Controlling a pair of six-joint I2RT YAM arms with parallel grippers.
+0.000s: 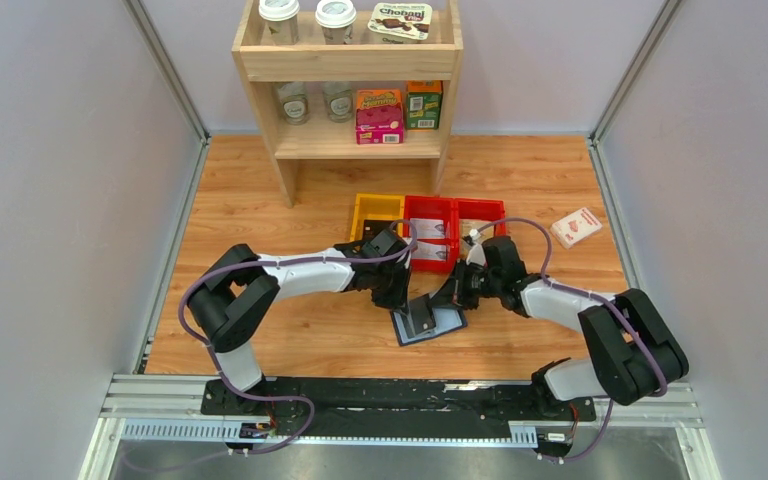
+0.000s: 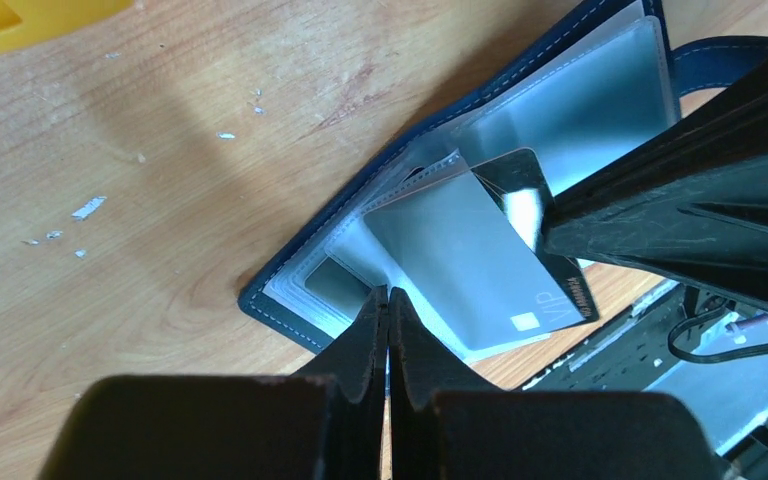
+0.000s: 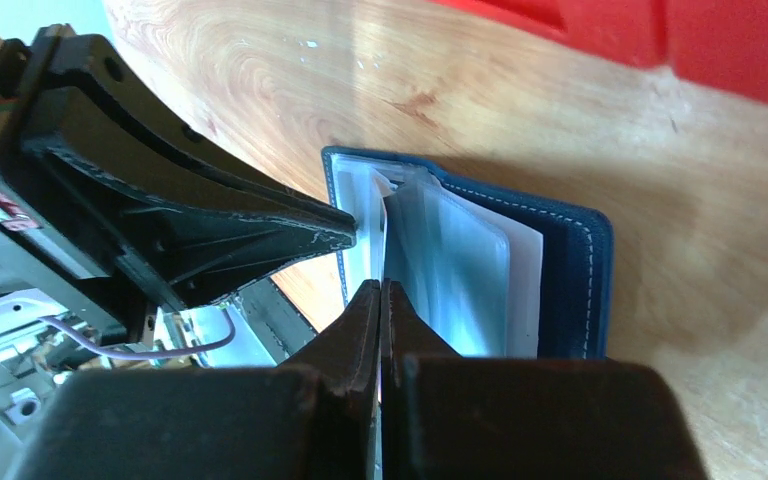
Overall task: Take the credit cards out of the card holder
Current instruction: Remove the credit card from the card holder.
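Robot lab cell — grey partition walls, aluminium rail, staged grocery shelf.

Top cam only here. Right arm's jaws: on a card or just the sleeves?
Observer: Left wrist view: the right gripper is shut on the edge of a thin black rectangular credit card, skewed across the pale clear plastic sleeves.
Operator: Print on it?
Observer: A small chip and "VIP" near one corner.
Operator: Left jaws?
Observer: The left gripper is shut, tips at the sleeves of the open navy-blue booklet-style card holder.

Navy card holder, pale stitching; sleeves translucent blue-grey; credit card black, light lettering.
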